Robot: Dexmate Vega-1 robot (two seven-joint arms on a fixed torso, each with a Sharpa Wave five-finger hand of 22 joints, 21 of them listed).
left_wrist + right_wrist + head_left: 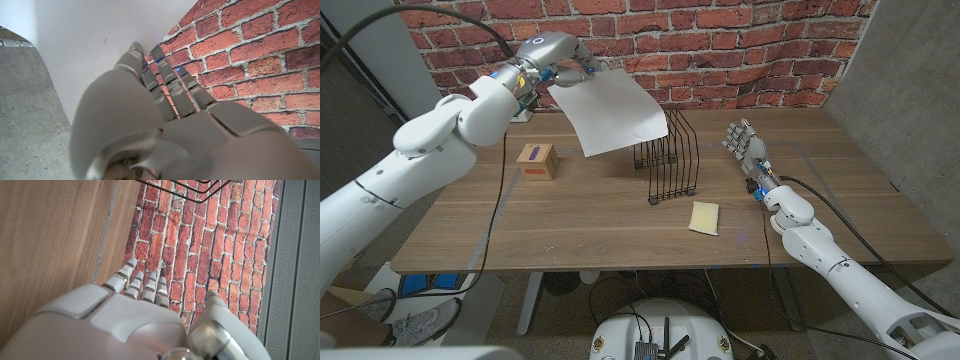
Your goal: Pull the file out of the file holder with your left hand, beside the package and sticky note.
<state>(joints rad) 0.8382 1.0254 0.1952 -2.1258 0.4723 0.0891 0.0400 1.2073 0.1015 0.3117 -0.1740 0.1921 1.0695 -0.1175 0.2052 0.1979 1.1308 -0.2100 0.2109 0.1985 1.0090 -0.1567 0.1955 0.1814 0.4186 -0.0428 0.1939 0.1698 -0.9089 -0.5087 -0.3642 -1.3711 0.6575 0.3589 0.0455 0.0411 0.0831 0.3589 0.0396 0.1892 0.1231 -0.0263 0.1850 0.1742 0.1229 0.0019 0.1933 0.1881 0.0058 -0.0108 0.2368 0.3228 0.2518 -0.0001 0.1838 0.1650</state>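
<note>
My left hand [558,58] grips the top corner of a white file [610,115] and holds it up in the air, above and to the left of the black wire file holder [667,160]. The file's lower right corner hangs in front of the holder's left wires. The white file is pinched between my left thumb and fingertips. The brown package [537,161] sits left of the holder, and the yellow sticky note [704,217] lies in front of it. My right hand [746,146] stands open to the holder's right, fingers level toward the wall.
A red brick wall [740,50] runs behind the table [470,235]. A black cable [498,190] trails from my left arm across the table's left part. The holder's wires [195,187] show beyond my right hand [135,325].
</note>
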